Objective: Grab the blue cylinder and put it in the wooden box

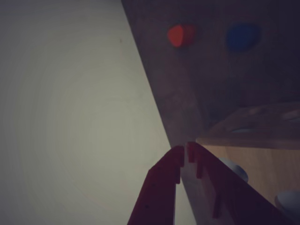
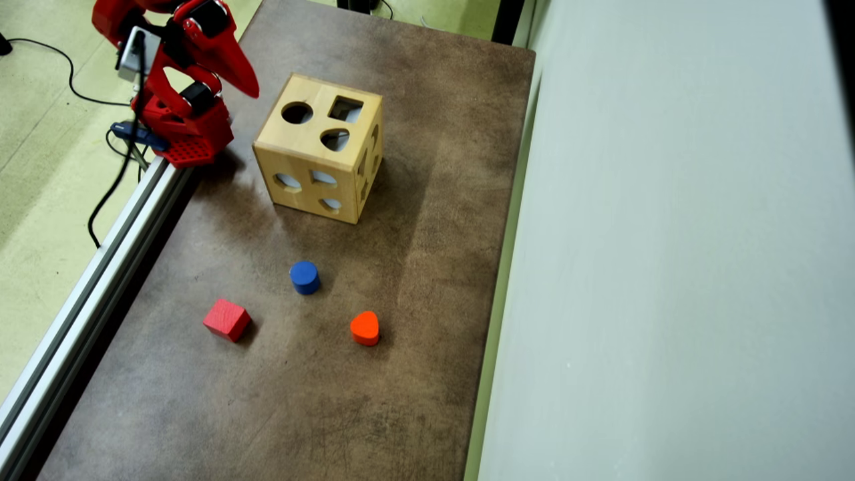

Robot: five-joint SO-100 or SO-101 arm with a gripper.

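In the wrist view the red gripper [image 1: 183,149] enters from the bottom edge, its two fingertips nearly meeting with only a thin slit between them and nothing held. The blue cylinder [image 1: 242,36] is a blur near the top right, well apart from the jaws, with one orange-red block [image 1: 180,35] to its left. The wooden box [image 1: 262,159] sits just beside the jaws at the lower right, and the pale wall [image 1: 70,117] fills the left. In the overhead view the gripper [image 2: 248,87] hangs clenched over the table's [image 2: 414,267] top-left corner, near the box's [image 2: 319,157] left side but apart from it. The cylinder [image 2: 304,276] stands alone at mid-table, below the box and well apart from the jaws. There is one cylinder, one box, one red cube [image 2: 227,319] toward the table's left edge, and one orange-red rounded triangle right of the cylinder. No writing is legible.
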